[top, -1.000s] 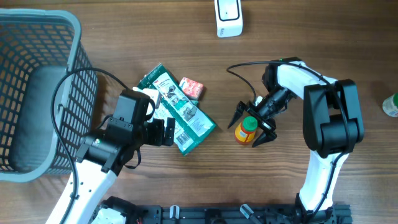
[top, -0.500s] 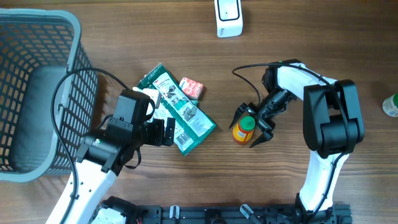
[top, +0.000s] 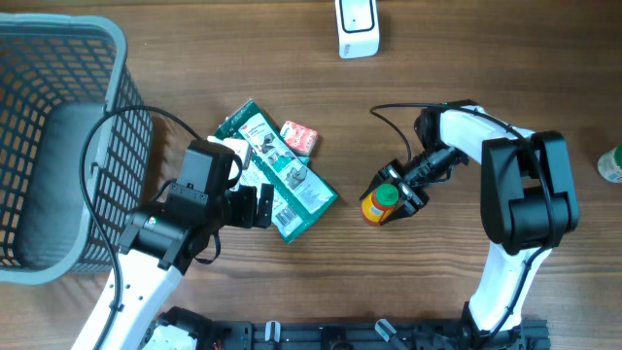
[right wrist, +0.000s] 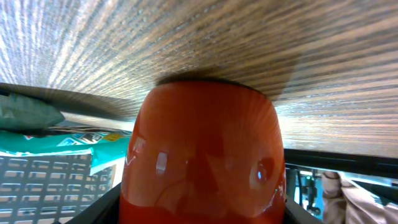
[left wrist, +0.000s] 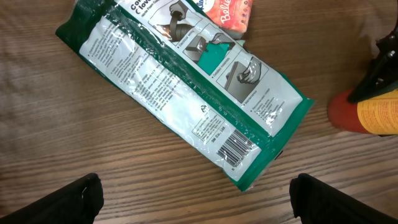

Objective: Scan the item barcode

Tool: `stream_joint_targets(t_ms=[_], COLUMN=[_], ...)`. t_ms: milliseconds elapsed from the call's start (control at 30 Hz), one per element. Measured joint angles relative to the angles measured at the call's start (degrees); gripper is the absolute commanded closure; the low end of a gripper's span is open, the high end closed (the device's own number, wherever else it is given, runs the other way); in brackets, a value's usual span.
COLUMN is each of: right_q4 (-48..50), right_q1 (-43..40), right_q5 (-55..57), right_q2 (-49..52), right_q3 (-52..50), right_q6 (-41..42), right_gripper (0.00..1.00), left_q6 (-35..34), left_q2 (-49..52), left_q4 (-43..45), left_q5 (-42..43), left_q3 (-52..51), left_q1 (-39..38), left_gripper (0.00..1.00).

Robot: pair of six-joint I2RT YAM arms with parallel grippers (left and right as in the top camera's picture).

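Note:
An orange bottle (top: 375,208) with a green cap (top: 389,195) and a yellow label (left wrist: 380,113) stands right of centre on the table. My right gripper (top: 391,199) is shut on it, a black finger on each side. In the right wrist view the bottle (right wrist: 202,155) fills the space between the fingers of the gripper (right wrist: 202,208). A green and white packet (top: 277,170) lies left of centre, its barcode (left wrist: 238,147) facing up. My left gripper (top: 256,207) hovers open over bare wood just off the packet's barcode end, nothing between its fingers (left wrist: 78,196).
A white scanner (top: 357,27) stands at the far edge. A small red packet (top: 299,137) lies against the green packet's far side. A grey mesh basket (top: 109,44) fills the left end. A green object (top: 610,163) shows at the right edge.
The right gripper's fingers have closed from wide open onto the orange bottle, which shifted slightly toward the left. The left arm has not moved.

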Motion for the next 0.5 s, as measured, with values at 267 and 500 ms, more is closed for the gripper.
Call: stream_joint_targets(t_ms=[267,500], right_q4=[-1.9,-6.1], right_q1=[0.1,0.9], right_q5=[-0.5,-1.6], right_q2=[0.0,-2.4], right_q3=[0.2,-0.3], right_q6=[-0.1,0.0], right_gripper=[0.51,0.54], left_q6=[0.0,0.0], left_q2=[0.0,0.0], left_q4=[0.0,0.0], left_q5=[0.0,0.0], left_q3=[0.0,0.0], left_q1=[0.0,0.0], left_gripper=[0.0,0.0])
